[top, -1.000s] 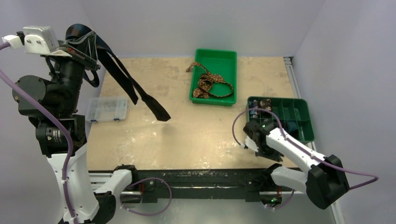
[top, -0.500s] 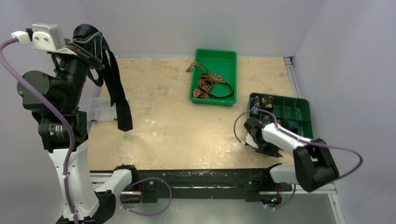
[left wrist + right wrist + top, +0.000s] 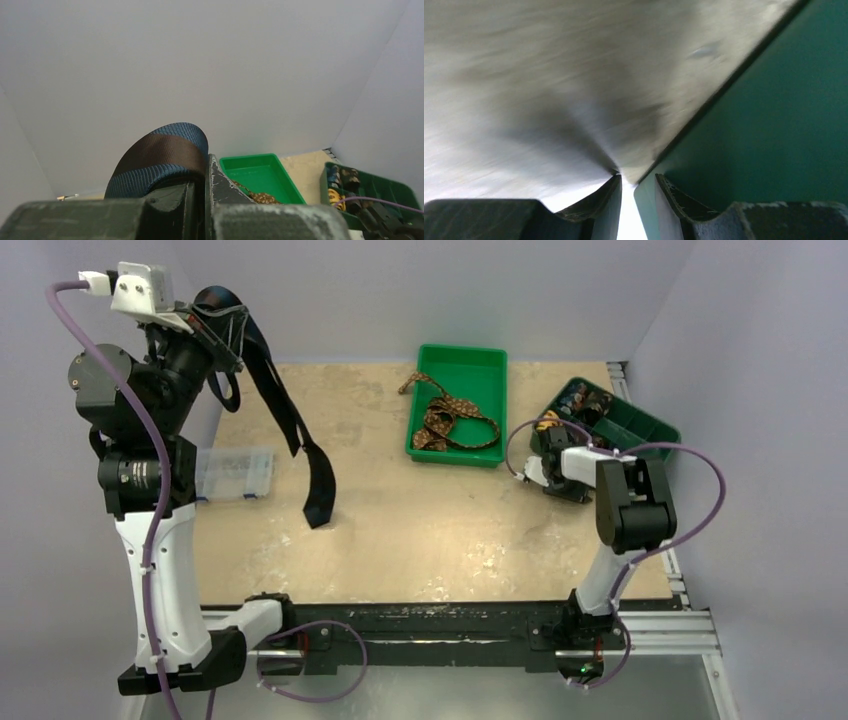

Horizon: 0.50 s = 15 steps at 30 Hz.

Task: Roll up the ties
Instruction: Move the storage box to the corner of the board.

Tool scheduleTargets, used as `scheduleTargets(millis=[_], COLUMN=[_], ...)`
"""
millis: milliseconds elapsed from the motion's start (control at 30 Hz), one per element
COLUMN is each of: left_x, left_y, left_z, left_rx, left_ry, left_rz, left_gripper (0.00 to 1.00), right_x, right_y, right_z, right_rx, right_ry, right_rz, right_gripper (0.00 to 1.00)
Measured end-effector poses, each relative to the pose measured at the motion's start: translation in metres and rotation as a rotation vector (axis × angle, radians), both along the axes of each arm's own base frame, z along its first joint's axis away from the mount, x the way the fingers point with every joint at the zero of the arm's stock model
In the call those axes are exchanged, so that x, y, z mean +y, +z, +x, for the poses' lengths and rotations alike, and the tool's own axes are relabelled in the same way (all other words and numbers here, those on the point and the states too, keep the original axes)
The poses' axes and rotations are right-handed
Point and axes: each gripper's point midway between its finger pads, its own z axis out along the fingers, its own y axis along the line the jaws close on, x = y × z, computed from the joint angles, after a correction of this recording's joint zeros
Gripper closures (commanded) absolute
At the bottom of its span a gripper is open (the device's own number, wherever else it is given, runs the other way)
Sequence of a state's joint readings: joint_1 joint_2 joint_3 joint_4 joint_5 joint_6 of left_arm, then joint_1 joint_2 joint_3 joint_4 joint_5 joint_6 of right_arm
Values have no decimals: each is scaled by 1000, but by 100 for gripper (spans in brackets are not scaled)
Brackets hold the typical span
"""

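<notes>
My left gripper point(image 3: 225, 325) point(image 3: 205, 165) is raised high at the far left and is shut on the dark navy tie point(image 3: 300, 435) point(image 3: 160, 150). A loop of the tie bulges over the fingers, and its long tail hangs down with the wide end just above the table. The brown patterned tie point(image 3: 448, 420) point(image 3: 260, 196) lies bunched in the green tray point(image 3: 462, 355). My right gripper point(image 3: 545, 458) point(image 3: 636, 177) sits low at the near-left corner of the green compartment organizer point(image 3: 625, 430) point(image 3: 774, 125). Its jaws are slightly apart around the organizer's edge, and light shows between them.
A clear plastic lidded box point(image 3: 235, 475) lies at the table's left edge, below the raised left arm. The organizer stands skewed near the right rail point(image 3: 622, 390) and has several small items in its cells. Purple cables loop around the right arm.
The left arm sank a little and swung the hanging navy tie. The right gripper travelled toward the back, and the green organizer shifted and turned with it.
</notes>
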<state>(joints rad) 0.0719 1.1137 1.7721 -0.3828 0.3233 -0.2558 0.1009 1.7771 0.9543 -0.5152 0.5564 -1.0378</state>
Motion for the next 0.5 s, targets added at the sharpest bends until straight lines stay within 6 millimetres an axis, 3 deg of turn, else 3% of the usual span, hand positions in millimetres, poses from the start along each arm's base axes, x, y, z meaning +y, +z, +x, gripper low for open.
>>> scheduleTargets(millis=[100, 300, 400, 467, 500], left_x=[-5, -18, -31, -49, -61], left_y=[-2, -5, -8, -11, -13], left_z=[2, -1, -3, -9, -13], left_rx=[9, 18, 32, 43, 47], left_ry=[-28, -107, -186, -275, -332], left_rz=[7, 21, 18, 24, 33], left_gripper=[100, 100, 100, 100, 100], right_x=[-16, -40, -47, -47, -46], right_y=[-5, 8, 17, 27, 30], right_z=[40, 136, 179, 197, 196], right_rx=[-11, -149, -225, -257, -245], right_ry=[44, 102, 102, 86, 74], right_rz=[-49, -121, -138, -115, -90], right_gripper=[66, 61, 53, 43, 39])
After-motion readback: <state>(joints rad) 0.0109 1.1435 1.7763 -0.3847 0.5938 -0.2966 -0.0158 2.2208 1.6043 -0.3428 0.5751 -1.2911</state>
